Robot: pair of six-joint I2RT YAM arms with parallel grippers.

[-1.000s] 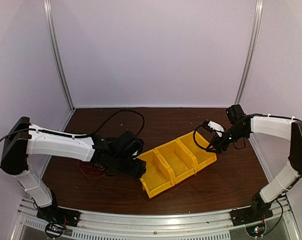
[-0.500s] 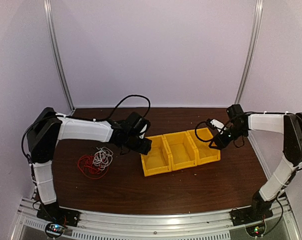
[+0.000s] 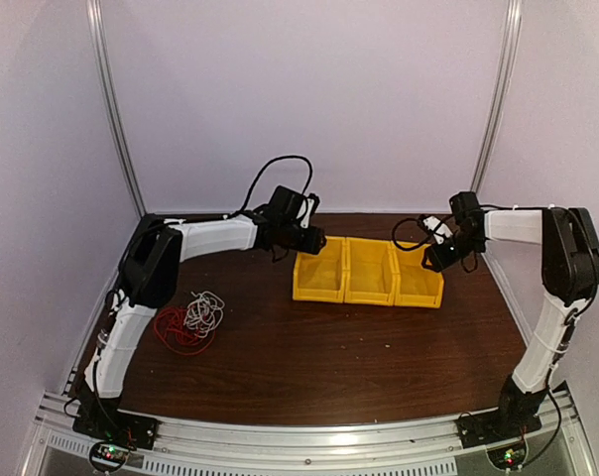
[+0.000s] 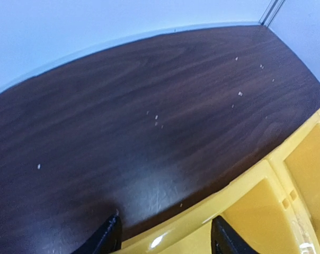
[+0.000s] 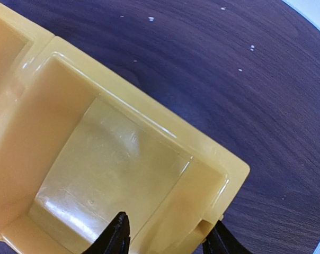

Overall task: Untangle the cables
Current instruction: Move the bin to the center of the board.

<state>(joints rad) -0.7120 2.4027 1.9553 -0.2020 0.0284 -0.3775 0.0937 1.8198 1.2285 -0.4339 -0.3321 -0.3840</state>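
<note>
Fingers [image 4: 111, 239] apart on both sides. At left of table [image 3: 329, 367], cables [image 3: 190, 322] heaped, red and white tangled, well apart from grippers. Left gripper [image 4: 165, 236] spread astride rim of left bin [image 3: 319, 291]; right gripper [image 5: 168, 236] likewise astride wall of right bin [image 3: 419, 295].

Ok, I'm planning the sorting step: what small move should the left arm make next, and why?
Probably lift the left gripper off the yellow bins and swing it toward the pile of wires. Its jaws stand open astride the left bin's rim at the back of the table, while the red and white wires lie tangled near the left edge, far from it.
</note>
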